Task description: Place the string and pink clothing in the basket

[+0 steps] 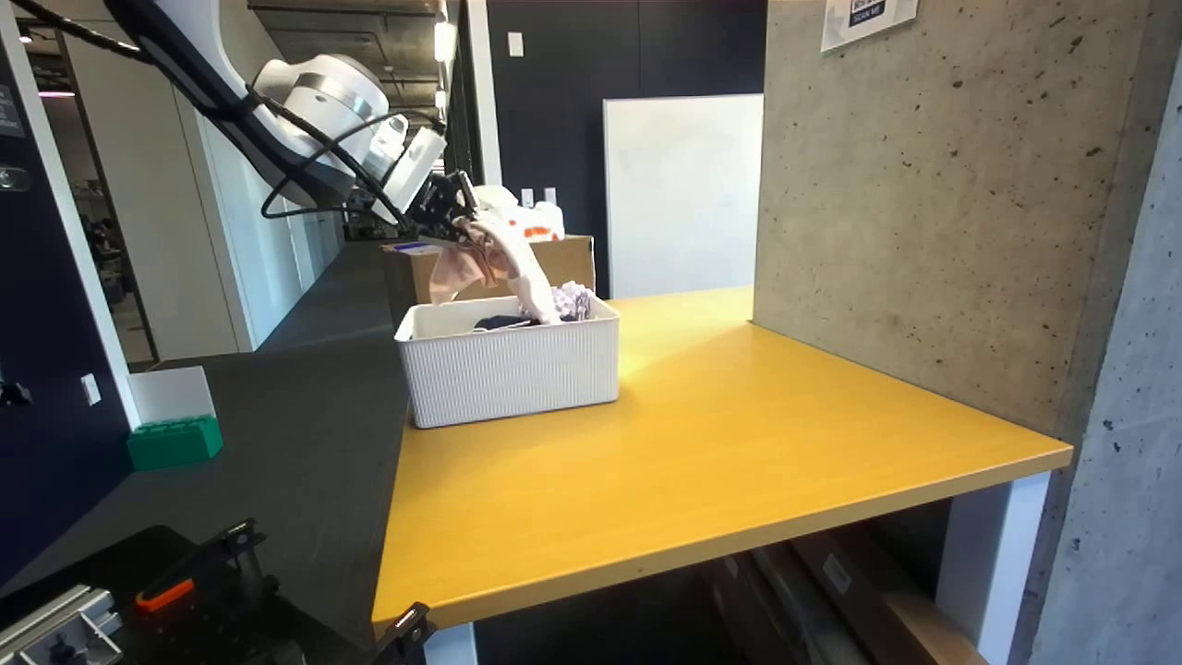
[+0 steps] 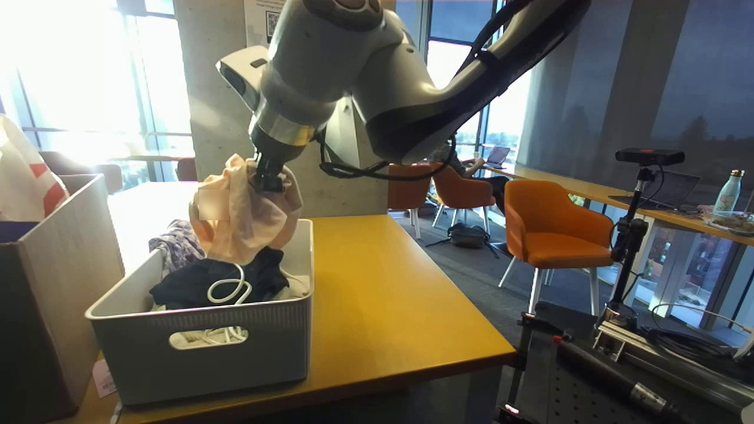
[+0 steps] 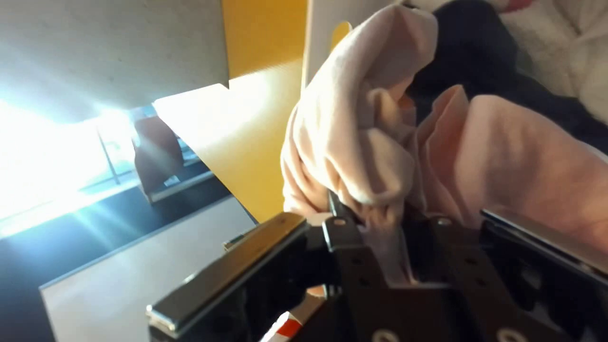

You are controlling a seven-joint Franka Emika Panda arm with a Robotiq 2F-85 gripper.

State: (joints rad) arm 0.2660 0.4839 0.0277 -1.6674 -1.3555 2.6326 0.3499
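Over the basket: pink clothing awaiting release

Fingers grasp the pink clothing, held above the basket, one end hanging into it. Placing is judged the step in hand; next move calls for letting go. On the counter, the basket contains dark cloth, patterned cloth and, looped on top, white string, presumably the task's.

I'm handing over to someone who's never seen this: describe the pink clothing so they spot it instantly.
On the yellow table stands a white ribbed basket. Above it is the black gripper, with the pink clothing hanging from it in loose folds. Its pale pink colour and being gripped set it apart from the dark cloth lying inside the basket.
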